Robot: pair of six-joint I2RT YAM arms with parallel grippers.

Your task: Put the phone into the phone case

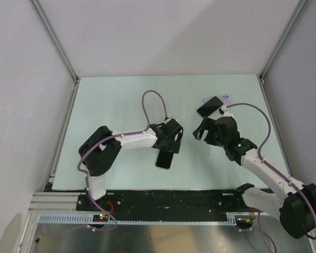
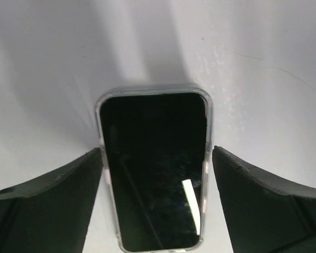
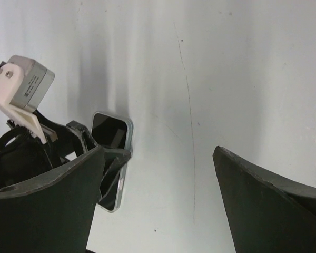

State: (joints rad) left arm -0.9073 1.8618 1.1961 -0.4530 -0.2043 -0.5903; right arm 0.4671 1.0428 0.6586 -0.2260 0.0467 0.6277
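- The black-screened phone in a clear, glossy-rimmed case lies flat, screen up, on the pale green table top, near the middle and towards the near edge.
- In the left wrist view the transparent rim runs all round the dark glass of the phone, and a bright strip of light reflects low on the right of the screen.
- The left gripper hangs over the far end of the phone, and its black fingers are spread wide, one on each side of the case.
- From the left wrist the fingertips line up with the long edges of the case, but I cannot tell whether they touch it; the left gripper holds nothing.
- The right gripper sits to the right of the phone and apart from it, its fingers spread with only bare table between them.
- The right gripper looks across at the phone, partly hidden by the left arm's fingers.
- A dark flat rectangle lies aslant just beyond the right gripper, with a pale lilac piece at its far right side; I cannot tell what either is.
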